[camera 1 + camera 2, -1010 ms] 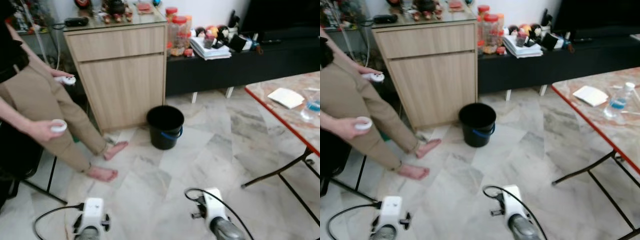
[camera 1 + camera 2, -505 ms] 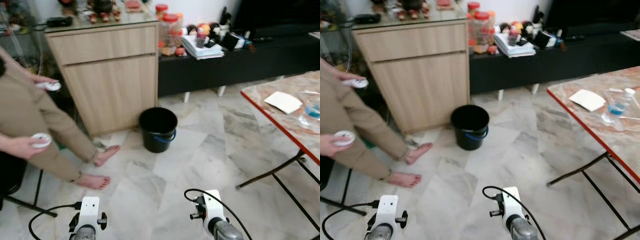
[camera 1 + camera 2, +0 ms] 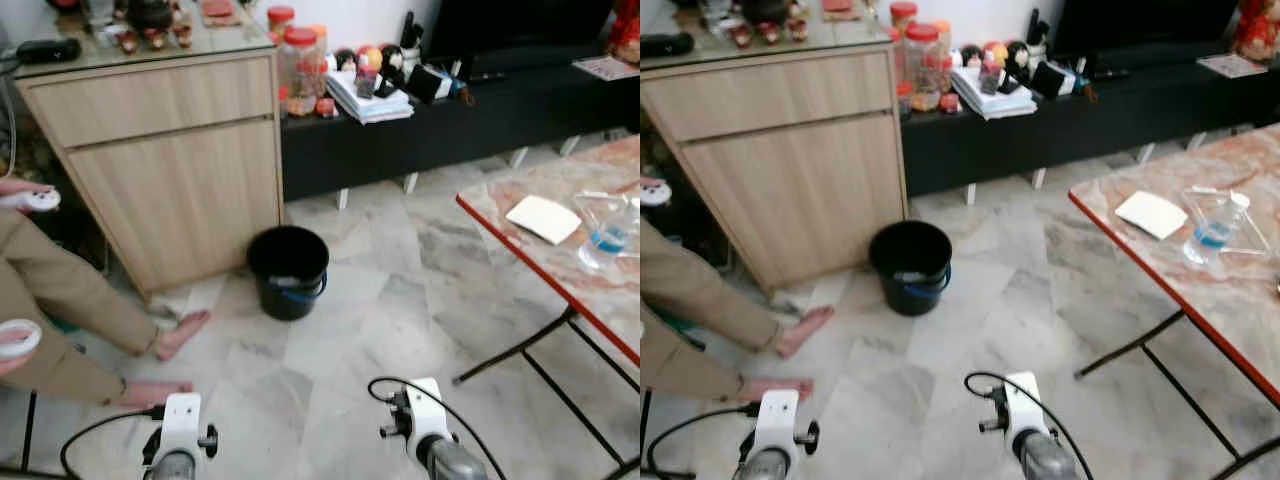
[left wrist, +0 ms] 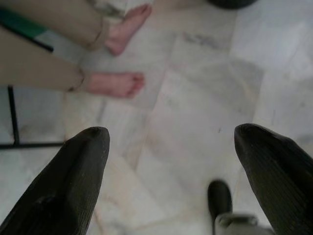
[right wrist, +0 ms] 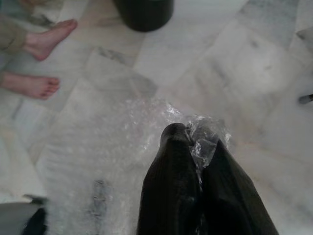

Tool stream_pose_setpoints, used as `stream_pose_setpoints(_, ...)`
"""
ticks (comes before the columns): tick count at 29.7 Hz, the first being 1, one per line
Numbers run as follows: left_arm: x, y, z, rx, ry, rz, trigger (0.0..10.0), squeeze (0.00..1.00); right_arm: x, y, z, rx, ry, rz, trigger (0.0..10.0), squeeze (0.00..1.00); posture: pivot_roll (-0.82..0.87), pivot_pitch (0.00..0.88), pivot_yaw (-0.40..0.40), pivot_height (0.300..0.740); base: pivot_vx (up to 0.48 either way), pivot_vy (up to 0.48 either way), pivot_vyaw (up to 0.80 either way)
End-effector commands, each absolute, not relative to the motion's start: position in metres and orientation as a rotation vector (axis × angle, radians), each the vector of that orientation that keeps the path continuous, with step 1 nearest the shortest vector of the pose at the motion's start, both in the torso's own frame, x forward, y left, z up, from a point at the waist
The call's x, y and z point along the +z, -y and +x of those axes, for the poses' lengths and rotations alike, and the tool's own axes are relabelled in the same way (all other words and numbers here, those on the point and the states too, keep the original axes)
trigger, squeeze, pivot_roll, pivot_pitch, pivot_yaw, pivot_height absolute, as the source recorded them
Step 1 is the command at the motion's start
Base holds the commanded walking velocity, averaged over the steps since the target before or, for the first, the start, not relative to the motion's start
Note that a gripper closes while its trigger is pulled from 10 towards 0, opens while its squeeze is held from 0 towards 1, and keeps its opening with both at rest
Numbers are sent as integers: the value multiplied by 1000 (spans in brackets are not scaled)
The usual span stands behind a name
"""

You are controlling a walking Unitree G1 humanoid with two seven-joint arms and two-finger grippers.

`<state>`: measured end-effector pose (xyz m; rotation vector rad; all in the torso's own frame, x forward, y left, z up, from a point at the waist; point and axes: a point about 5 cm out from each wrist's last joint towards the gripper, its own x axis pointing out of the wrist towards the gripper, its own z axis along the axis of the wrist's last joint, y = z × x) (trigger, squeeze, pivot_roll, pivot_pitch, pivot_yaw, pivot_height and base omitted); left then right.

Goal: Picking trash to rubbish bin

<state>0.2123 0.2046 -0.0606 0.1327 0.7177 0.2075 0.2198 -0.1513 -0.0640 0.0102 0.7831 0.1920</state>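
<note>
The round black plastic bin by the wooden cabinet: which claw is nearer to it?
Right, by a small margin. The right claw, shut on clear plastic wrap, sits below and to the right of the round black plastic bin; the open left claw hangs lower and further left, near the person's feet.

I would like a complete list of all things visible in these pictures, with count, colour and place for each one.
Round plastic bin: one, black, on the floor beside the cabinet.
Wooden cabinet: one, light brown, at the back.
Marble-top table: one, pinkish with a red edge, on the robot's right.
Clear plastic bottle: one, blue label, on the table.
Paper sheet: one, white, on the table.
Clear plastic wrap: one, held above the floor.
Person's bare feet: two, on the floor.
Left end effector: open, above the floor.
Right end effector: shut on the wrap.
</note>
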Motion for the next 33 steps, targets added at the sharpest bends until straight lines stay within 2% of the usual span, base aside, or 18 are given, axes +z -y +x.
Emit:
stream_pose_setpoints(1, -63, -199, 210, 200, -733, 121, 10000, 0, -65, 159, 217, 185, -790, -7, 10000, 0, 48, 95, -42, 740, 480, 0, 0)
stream_pose_setpoints(6, -63, -198, 210, 201, -732, 116, 10000, 0, -68, 160, 212, 185, -805, -37, 10000, 0, 49, 82, -41, 740, 480, 0, 611)
stream_pose_setpoints(33, -62, -198, 213, 178, -725, 132, 10000, 0, -70, 161, 208, 195, -804, -26, 10000, 0, 44, 50, -22, 740, 480, 0, 24)
